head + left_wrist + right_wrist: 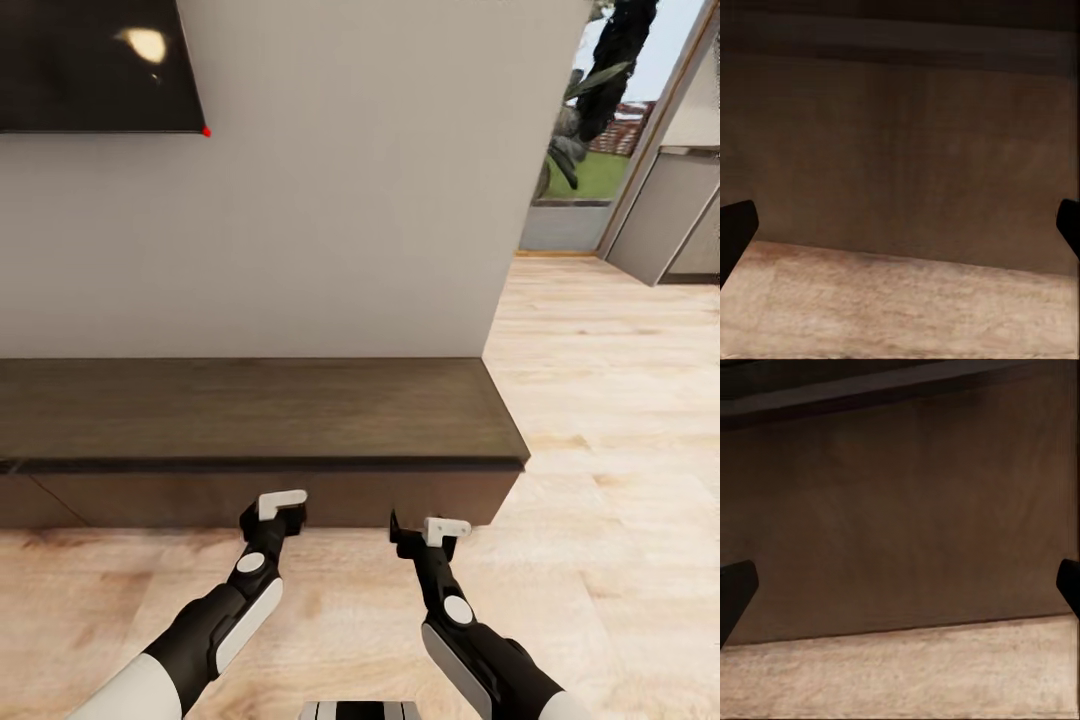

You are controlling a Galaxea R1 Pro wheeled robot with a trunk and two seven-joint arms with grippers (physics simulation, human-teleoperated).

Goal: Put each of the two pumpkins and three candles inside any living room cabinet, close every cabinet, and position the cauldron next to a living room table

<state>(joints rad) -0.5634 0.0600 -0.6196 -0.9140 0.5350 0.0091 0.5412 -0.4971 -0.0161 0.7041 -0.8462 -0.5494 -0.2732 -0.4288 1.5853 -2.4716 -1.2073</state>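
The low dark-brown cabinet (pixel 260 410) runs along the wall in front of me, its flat front panels (pixel 350 497) shut. My left gripper (pixel 283 512) hovers low, close to the front panel (pixel 900 165), open and empty, with black fingertips (pixel 735 229) at the frame's sides. My right gripper (pixel 425 530) sits a little further right, also open and empty, facing the same front panel (pixel 900 525). No pumpkin, candle, cauldron or table is in view.
A dark TV screen (pixel 95 65) hangs on the grey wall above the cabinet. Light wood plank floor (pixel 610 420) stretches to the right, past the cabinet's end, toward a glazed door (pixel 600 120) and grey units (pixel 670 210).
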